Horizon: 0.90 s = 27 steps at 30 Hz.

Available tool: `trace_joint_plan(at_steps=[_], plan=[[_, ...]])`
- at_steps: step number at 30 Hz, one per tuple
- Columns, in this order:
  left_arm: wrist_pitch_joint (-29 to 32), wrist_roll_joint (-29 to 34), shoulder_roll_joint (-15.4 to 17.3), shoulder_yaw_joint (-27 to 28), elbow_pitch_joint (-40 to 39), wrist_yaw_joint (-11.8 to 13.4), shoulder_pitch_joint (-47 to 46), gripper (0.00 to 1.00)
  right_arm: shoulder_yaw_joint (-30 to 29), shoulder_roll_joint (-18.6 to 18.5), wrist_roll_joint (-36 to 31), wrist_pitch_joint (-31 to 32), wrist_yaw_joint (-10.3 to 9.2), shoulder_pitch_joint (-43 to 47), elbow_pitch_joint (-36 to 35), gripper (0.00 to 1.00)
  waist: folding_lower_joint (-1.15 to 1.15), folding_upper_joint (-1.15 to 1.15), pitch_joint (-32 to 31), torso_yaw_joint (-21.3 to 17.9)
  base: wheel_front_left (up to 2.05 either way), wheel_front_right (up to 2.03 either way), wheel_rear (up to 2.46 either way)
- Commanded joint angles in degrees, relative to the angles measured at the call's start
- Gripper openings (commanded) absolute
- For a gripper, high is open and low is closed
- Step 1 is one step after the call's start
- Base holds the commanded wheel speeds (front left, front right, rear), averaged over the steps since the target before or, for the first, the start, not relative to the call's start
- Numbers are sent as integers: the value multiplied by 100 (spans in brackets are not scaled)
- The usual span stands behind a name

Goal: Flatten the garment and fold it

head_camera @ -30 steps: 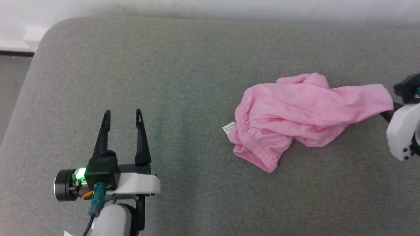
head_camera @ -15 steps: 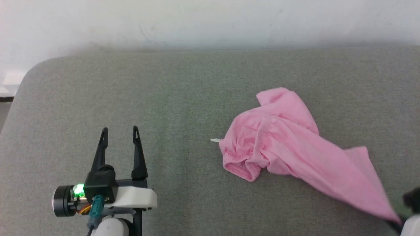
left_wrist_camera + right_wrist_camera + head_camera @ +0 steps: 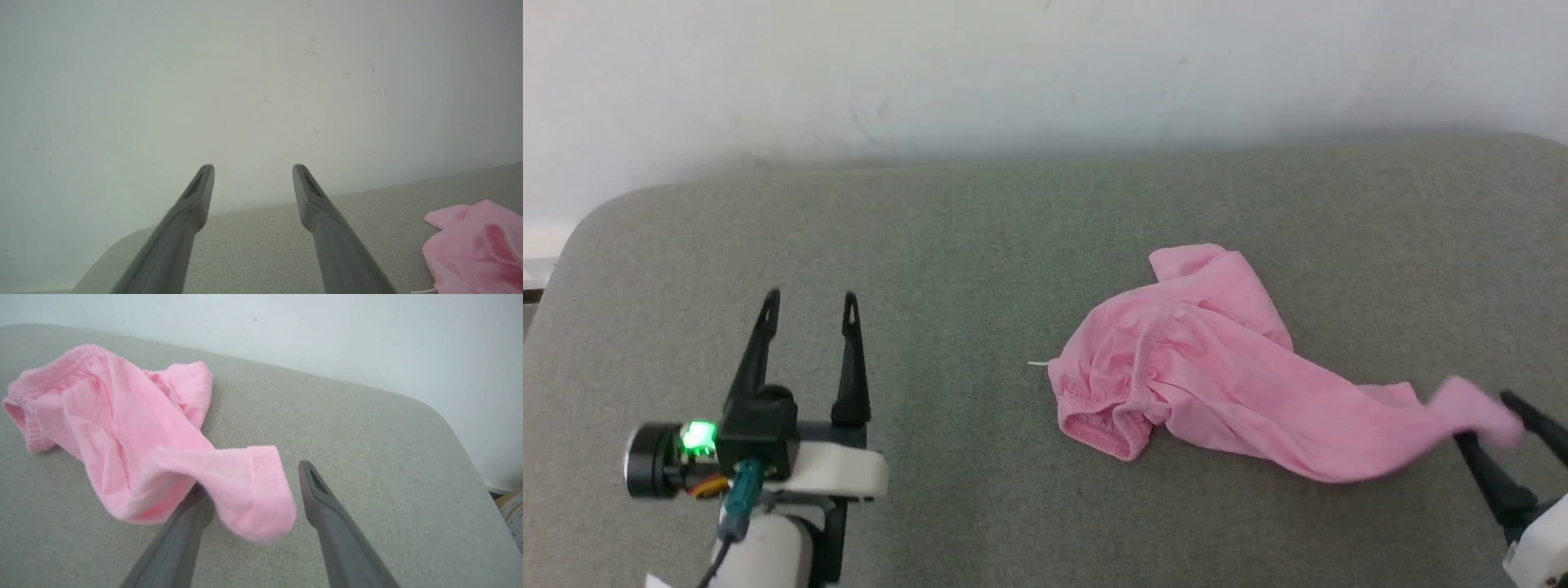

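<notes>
Garment (image 3: 1217, 384) well inside cushion (image 3: 931, 245) edges

The garment (image 3: 1225, 384) is thin, soft cloth; the grey cushion (image 3: 947, 237) is matt, rough woven fabric

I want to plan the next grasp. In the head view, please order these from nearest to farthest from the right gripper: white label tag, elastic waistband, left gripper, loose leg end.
1. Loose leg end: draped on the open right gripper.
2. Elastic waistband: at the garment's left end.
3. White label tag: just left of the waistband.
4. Left gripper: far left.
</notes>
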Motion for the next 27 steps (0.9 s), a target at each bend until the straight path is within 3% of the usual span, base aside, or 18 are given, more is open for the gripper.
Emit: trace_joint_plan(at_steps=[1,5,10,15,17,20,27], plan=[[-27,27,93,-9,28,-92,-213,100,-166,101,-91,-56,-5,112,-204,100,1,0,-34,-17,0,0,0],[-27,-23,327,-110,295,-467,-775,100,-851,466,-383,-187,-5,316,-948,100,1,0,-40,19,0,0,0],[-22,-115,529,-420,1063,-1150,-1618,100,-1503,1148,-828,-298,-5,496,-1776,100,1,0,-38,55,0,0,0],[593,-430,545,-1157,1827,-1605,-2546,100,-1804,1765,-1485,-403,-5,497,-2261,100,1,0,44,16,0,0,0],[972,-720,539,-1735,2015,-1633,-2873,100,-1900,2051,-1750,-455,-5,465,-2330,100,1,0,87,-11,0,0,0],[1719,-1610,680,-3030,2184,-1638,-3298,100,-1853,2384,-2095,-499,-5,459,-2339,100,1,0,169,-70,0,0,0],[3360,-3617,1378,-5625,2012,-1640,-4198,100,-1647,2813,-2424,-543,-5,288,-2072,100,1,0,489,-330,0,0,0]])
